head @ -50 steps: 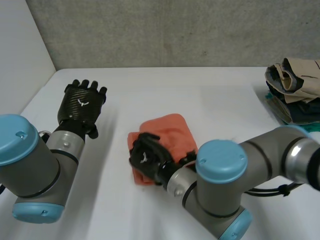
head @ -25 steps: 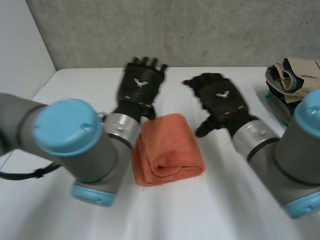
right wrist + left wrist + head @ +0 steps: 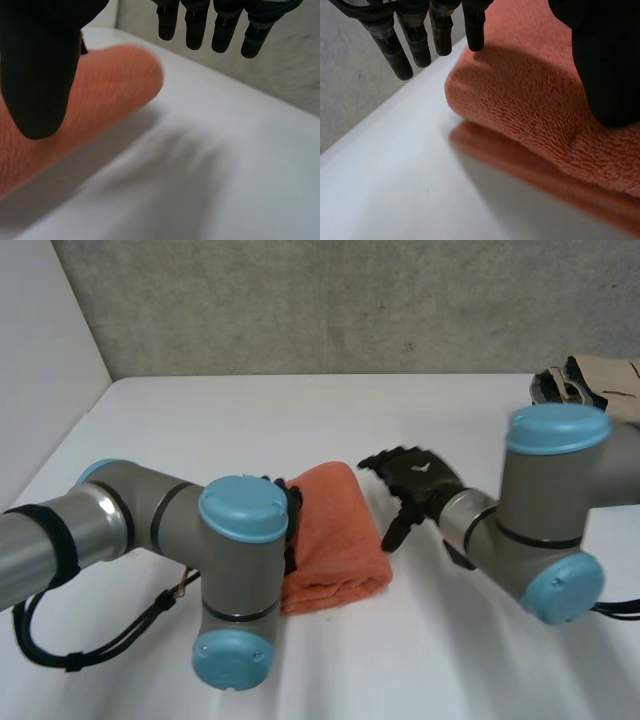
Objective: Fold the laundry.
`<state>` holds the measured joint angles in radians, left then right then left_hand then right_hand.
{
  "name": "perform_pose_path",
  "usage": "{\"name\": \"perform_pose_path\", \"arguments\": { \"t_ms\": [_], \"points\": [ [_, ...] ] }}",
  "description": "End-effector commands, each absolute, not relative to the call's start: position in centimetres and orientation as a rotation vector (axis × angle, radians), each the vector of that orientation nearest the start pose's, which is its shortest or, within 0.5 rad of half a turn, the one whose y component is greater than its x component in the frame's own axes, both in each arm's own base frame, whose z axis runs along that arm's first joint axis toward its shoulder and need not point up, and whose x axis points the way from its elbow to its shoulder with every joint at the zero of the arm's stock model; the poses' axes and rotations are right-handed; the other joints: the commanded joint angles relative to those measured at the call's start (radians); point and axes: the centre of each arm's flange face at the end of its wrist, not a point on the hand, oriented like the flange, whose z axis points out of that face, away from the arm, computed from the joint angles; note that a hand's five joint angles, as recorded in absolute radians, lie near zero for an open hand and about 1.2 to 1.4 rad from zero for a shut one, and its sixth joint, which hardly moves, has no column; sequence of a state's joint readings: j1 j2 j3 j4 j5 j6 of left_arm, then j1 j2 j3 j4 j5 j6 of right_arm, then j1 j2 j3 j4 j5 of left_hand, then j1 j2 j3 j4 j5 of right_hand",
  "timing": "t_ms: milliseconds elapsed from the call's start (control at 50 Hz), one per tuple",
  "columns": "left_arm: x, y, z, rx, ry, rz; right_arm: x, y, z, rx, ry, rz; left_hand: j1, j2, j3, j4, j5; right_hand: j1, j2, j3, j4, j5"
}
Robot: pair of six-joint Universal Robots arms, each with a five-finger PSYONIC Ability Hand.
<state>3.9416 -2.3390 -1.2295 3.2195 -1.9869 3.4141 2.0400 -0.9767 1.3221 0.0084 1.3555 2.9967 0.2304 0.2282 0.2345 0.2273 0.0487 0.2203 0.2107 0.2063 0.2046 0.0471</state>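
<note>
A folded orange towel point(image 3: 335, 535) lies in the middle of the white table point(image 3: 250, 415). My left hand point(image 3: 292, 502) is at the towel's left edge, mostly hidden behind its own arm. In the left wrist view its fingers point(image 3: 402, 55) are straight and open, and the thumb point(image 3: 605, 65) hovers over the towel point(image 3: 530, 115) beside the rounded fold. My right hand point(image 3: 420, 478) hangs open just right of the towel. In the right wrist view its fingers point(image 3: 200, 22) are spread above bare table, and its thumb point(image 3: 40, 75) is in front of the towel point(image 3: 105, 95).
A pile of folded clothes point(image 3: 590, 390) in beige and dark blue sits at the table's far right edge. A grey wall runs along the back, and a white wall stands at the left.
A second ago my right hand was curled on the towel; it has let go and now hangs open at its right. My left hand swung in to the towel's left edge.
</note>
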Motion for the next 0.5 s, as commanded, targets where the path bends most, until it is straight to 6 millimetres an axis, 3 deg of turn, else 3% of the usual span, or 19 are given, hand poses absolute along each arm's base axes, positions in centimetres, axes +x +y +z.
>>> {"name": "perform_pose_path", "arguments": {
  "t_ms": [20, 140, 200, 280, 380, 440, 500],
  "points": [
    [-33.7, -22.3, 12.0, 0.97, 2.336, -1.688, 33.4, -27.4, 13.8, -0.947, 2.162, -1.444, -0.023, -0.021, -0.027, -0.02, -0.016, -0.046, -0.036, -0.032, -0.03, -0.047],
    [-32.9, -22.5, 13.2, 0.945, 2.32, -1.701, 33.2, -28.0, 13.5, -0.982, 2.211, -1.503, -0.02, -0.018, -0.024, -0.017, -0.013, -0.046, -0.036, -0.032, -0.03, -0.047],
    [-32.8, -22.9, 15.1, 0.905, 2.302, -1.77, 33.0, -27.9, 14.6, -1.052, 2.194, -1.57, -0.023, -0.021, -0.027, -0.02, -0.016, -0.046, -0.036, -0.032, -0.03, -0.047],
    [-32.8, -23.4, 18.0, 0.853, 2.268, -1.885, 32.7, -27.4, 17.7, -1.093, 2.14, -1.685, -0.026, -0.023, -0.03, -0.023, -0.018, -0.046, -0.036, -0.032, -0.03, -0.047],
    [-33.3, -24.1, 21.7, 0.871, 2.231, -2.063, 32.3, -25.3, 20.0, -1.093, 2.095, -1.752, -0.032, -0.029, -0.036, -0.028, -0.024, -0.046, -0.036, -0.032, -0.03, -0.047],
    [-33.4, -24.6, 22.9, 0.921, 2.225, -2.132, 32.7, -23.4, 19.2, -1.146, 2.068, -1.724, -0.032, -0.029, -0.036, -0.028, -0.024, -0.046, -0.036, -0.032, -0.03, -0.047],
    [-33.5, -25.2, 24.2, 1.045, 2.223, -2.22, 32.9, -21.0, 17.2, -1.199, 2.052, -1.668, -0.032, -0.029, -0.036, -0.028, -0.024, -0.046, -0.036, -0.032, -0.03, -0.047]
  ]
}}
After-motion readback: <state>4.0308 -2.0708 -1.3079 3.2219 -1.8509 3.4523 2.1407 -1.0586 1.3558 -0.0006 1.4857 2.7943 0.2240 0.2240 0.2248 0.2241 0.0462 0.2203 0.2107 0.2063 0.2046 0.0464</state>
